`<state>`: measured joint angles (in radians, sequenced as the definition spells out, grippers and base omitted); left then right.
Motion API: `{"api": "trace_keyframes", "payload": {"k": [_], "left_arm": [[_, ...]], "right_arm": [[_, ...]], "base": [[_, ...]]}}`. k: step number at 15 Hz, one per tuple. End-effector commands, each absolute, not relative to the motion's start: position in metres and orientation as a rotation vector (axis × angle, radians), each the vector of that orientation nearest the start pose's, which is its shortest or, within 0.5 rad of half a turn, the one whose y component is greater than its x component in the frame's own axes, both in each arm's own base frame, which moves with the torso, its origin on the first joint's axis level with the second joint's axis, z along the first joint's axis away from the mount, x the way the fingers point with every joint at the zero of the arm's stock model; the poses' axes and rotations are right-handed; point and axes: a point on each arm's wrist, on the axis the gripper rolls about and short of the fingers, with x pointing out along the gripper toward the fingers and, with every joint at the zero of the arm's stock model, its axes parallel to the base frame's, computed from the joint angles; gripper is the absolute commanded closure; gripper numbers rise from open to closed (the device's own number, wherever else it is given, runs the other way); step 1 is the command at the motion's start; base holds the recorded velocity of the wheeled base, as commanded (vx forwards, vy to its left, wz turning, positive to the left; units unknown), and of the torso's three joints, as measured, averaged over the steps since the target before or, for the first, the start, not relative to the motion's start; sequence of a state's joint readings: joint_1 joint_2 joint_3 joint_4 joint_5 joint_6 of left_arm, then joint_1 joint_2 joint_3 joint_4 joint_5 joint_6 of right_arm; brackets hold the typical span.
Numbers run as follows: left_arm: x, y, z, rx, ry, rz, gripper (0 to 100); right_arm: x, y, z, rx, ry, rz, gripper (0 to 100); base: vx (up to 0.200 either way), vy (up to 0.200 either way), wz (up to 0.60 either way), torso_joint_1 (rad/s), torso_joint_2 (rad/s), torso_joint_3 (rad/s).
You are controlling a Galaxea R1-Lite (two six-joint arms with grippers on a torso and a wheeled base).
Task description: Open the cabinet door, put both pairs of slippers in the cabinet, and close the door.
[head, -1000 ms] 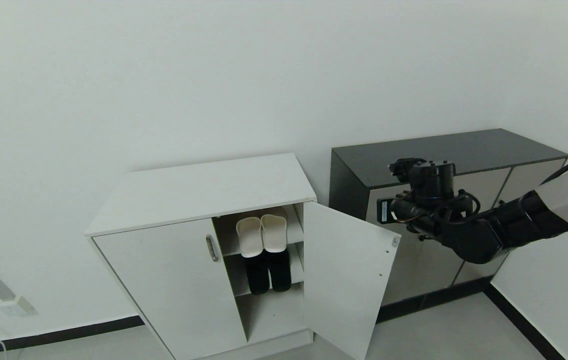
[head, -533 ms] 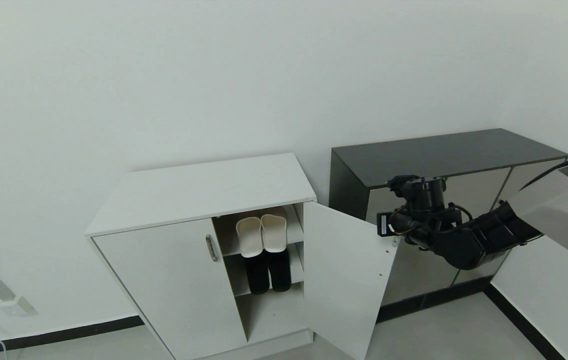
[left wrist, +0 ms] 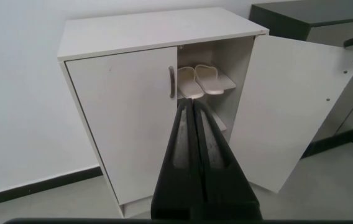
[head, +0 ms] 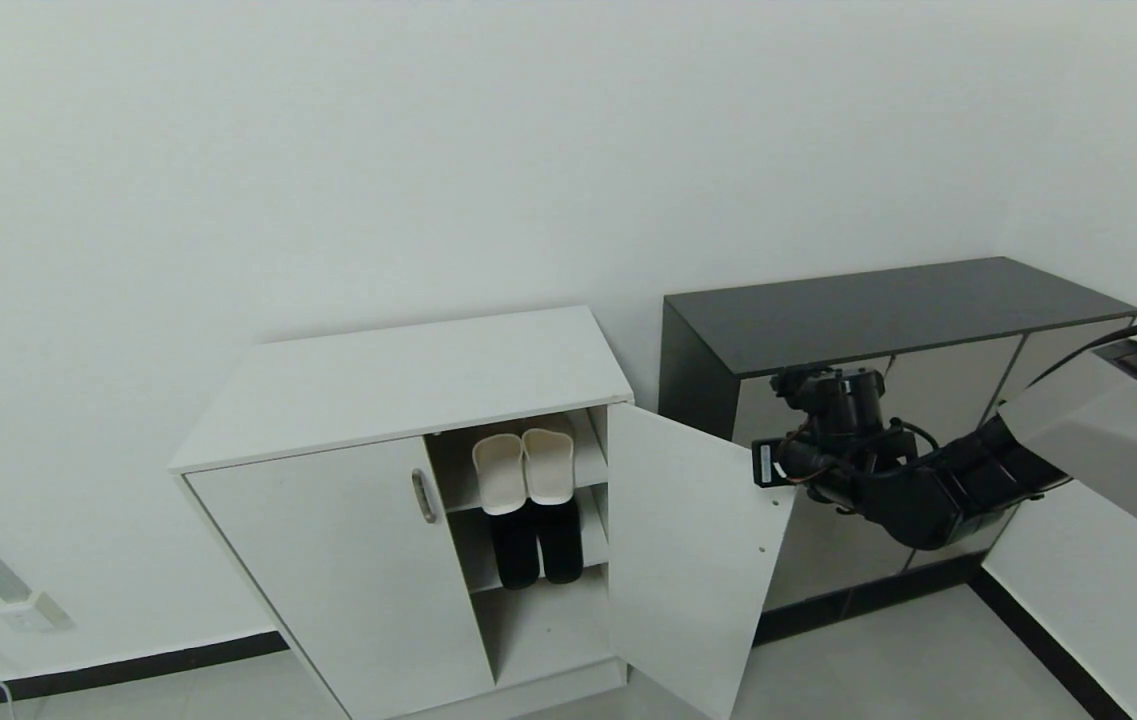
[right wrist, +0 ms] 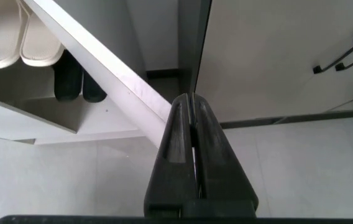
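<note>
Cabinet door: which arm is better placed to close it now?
Likely right. The right gripper is beside the free edge of the open cabinet door; the left gripper hangs back, facing the cabinet front.

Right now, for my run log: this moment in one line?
door: open; white slippers: upper shelf; black slippers: shelf below; right gripper: shut, by door edge; left gripper: shut

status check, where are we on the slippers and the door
Left gripper shut, empty, facing the cabinet. Right gripper shut, empty, at free edge of open door. White slippers and black slippers shelved inside. Nothing seen in the door's way.
</note>
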<state>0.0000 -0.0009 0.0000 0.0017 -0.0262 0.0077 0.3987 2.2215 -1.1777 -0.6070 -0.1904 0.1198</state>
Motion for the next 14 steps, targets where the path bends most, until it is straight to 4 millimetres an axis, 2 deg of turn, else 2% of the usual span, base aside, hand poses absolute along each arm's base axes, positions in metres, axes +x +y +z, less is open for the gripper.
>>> {"api": "trace_keyframes", "payload": {"k": [1, 5, 8, 11, 14], "left_arm": [[-0.023, -0.001, 0.075, 0.008, 0.001, -0.025, 100], [-0.023, -0.001, 0.075, 0.008, 0.001, -0.026, 100], [-0.023, -0.001, 0.075, 0.008, 0.001, -0.026, 100], [-0.023, -0.001, 0.075, 0.008, 0.001, -0.026, 100], [-0.023, -0.001, 0.075, 0.008, 0.001, -0.025, 100]], "right_arm": [[0.395, 0.162, 0.081, -0.011, 0.433, 0.180, 100], [0.392, 0.165, 0.080, -0.015, 0.440, 0.187, 100], [0.382, 0.169, 0.084, -0.020, 0.442, 0.204, 100], [0.362, 0.179, 0.088, -0.013, 0.457, 0.242, 100], [0.332, 0.197, 0.099, -0.013, 0.449, 0.314, 100]], "base": [[0.000, 0.000, 0.00, 0.000, 0.00, 0.000], [0.000, 0.000, 0.00, 0.000, 0.00, 0.000], [0.000, 0.000, 0.00, 0.000, 0.00, 0.000], [0.000, 0.000, 0.00, 0.000, 0.00, 0.000], [0.000, 0.000, 0.00, 0.000, 0.00, 0.000]]}}
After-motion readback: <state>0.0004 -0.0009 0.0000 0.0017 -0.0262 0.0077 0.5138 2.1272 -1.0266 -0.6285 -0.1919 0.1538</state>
